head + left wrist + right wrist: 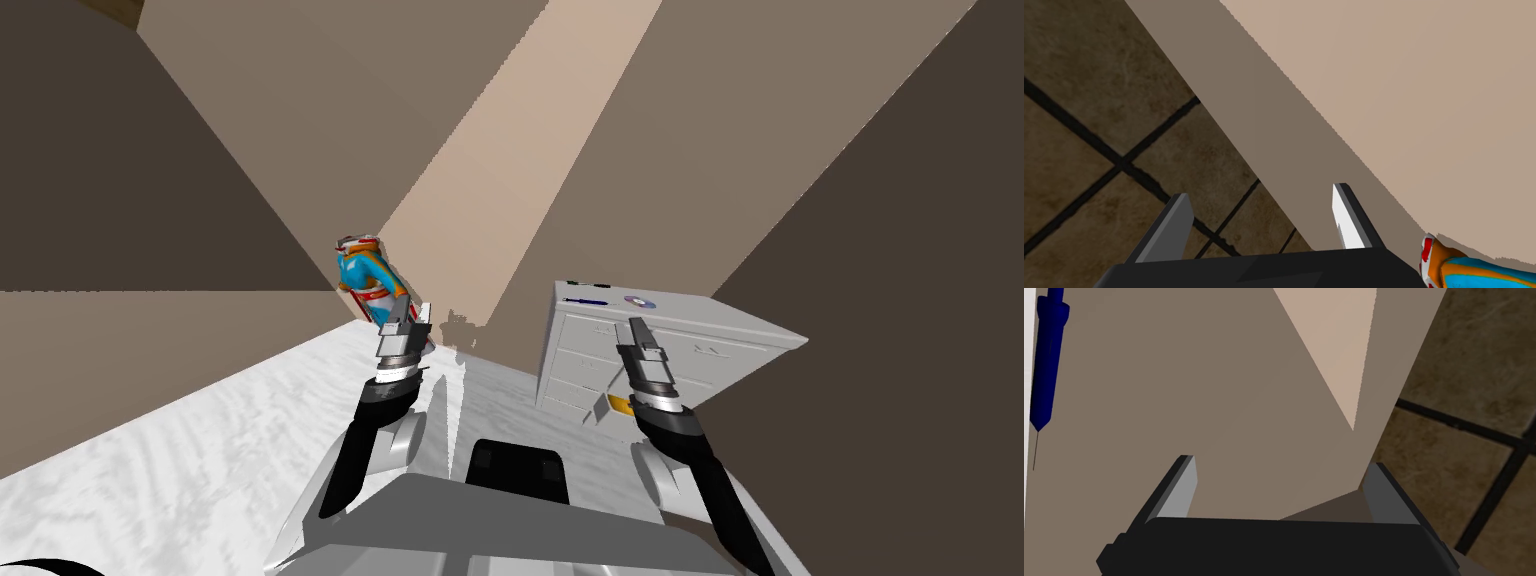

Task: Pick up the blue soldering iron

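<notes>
Atop the cabinet [720,318] lies a slim, dark-blue, needle-tipped soldering iron [1046,363]; left tool [1260,191] and right tool [1281,462] gape.

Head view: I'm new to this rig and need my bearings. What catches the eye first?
A bright blue, orange and red figure stands by the wall, just beyond the open left gripper. To the right stands a white drawer cabinet with the blue soldering iron on top, ahead of the open right gripper.
</notes>
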{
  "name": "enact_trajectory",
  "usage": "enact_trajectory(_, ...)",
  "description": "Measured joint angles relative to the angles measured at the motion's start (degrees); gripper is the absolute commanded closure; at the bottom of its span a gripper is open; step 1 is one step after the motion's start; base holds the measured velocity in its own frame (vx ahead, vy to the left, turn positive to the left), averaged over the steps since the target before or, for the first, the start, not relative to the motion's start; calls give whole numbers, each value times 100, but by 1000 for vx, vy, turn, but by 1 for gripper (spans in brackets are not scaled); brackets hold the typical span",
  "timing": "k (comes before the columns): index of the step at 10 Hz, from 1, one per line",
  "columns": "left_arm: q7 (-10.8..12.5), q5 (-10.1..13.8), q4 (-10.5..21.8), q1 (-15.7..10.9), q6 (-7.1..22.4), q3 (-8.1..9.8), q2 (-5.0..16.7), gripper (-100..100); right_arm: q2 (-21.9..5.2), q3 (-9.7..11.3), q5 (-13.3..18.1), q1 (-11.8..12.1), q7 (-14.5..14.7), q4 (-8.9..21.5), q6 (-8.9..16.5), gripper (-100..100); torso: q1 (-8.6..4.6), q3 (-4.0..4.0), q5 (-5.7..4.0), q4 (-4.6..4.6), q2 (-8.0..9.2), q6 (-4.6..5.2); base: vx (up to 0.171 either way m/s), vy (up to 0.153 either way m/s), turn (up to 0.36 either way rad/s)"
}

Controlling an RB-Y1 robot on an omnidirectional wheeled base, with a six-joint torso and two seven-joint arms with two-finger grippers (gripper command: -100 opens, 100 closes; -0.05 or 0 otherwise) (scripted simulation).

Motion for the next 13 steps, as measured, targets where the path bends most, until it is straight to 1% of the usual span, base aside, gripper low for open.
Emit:
enact_trajectory(3,0,0,0,0,0,0,0,0,-501,-121,64,-81,93,159,-207,-100,-2,-3,0,-1,-5,0,-55,-27,-3)
enact_trajectory(7,0,0,0,0,0,0,0,0,-1097,-246,163,-148,187,348,-444,-100,1,-6,0,-2,-10,0,-47,-20,-4)
enact_trajectory(12,0,0,0,1,0,0,0,0,-1849,-382,326,-218,297,624,-761,-100,7,-12,1,-4,-21,0,-27,-12,-1)
enact_trajectory(13,0,0,0,1,0,0,0,0,-2021,-417,380,-227,321,722,-858,-100,7,-12,1,-5,-21,0,-16,-10,0)
